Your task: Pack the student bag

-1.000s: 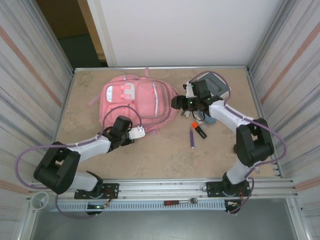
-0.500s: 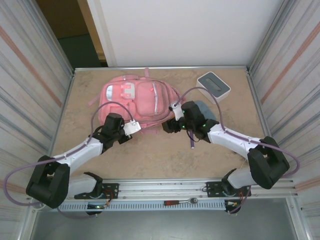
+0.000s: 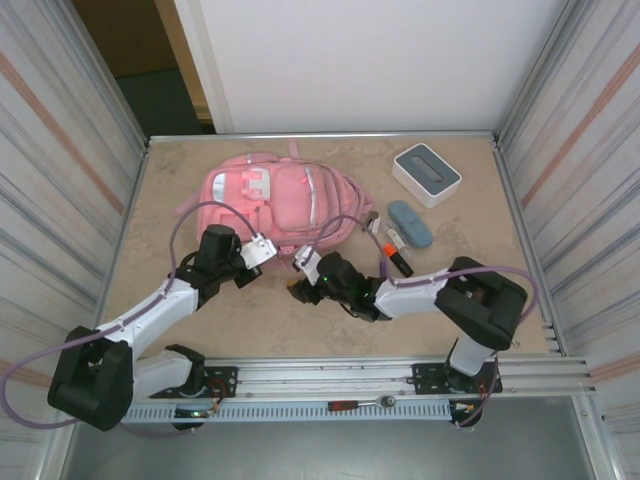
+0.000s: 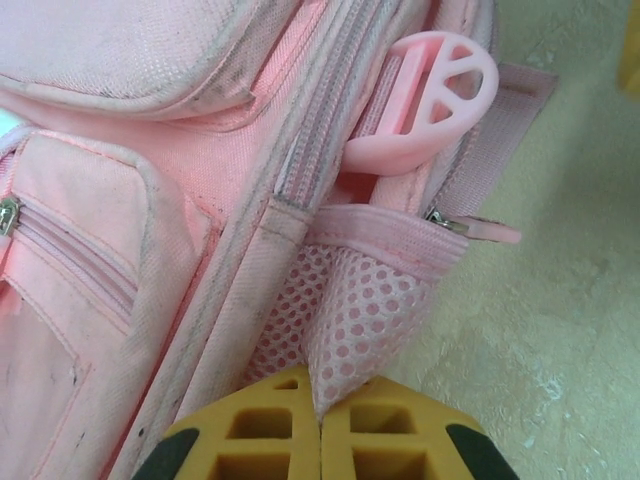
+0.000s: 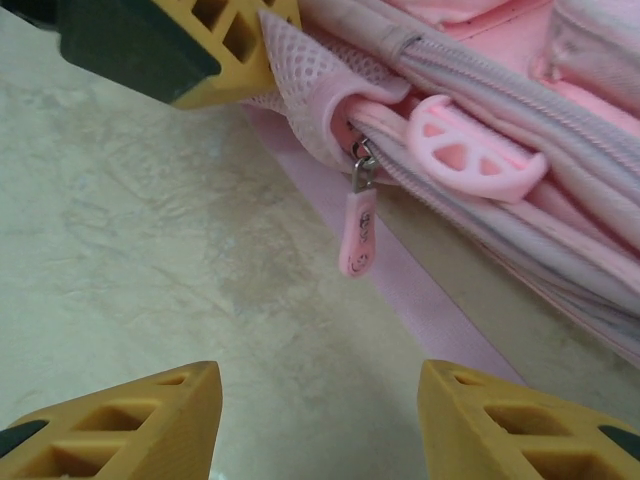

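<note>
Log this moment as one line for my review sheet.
left pincer: shut on mesh pocket of student bag | right pincer: open, short of zipper pull

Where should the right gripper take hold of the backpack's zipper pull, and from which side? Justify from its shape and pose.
Probably best to pinch the flat pink tab of the zipper pull, approaching from the open table side. It hangs clear of the pink backpack, and the right gripper, jaws open, is still short of it.

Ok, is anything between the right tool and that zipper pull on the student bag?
Nothing visible. The open right tool faces the zipper pull across bare table. The left tool, shut on the mesh pocket of the student bag, sits beside the pull, off that line.
</note>
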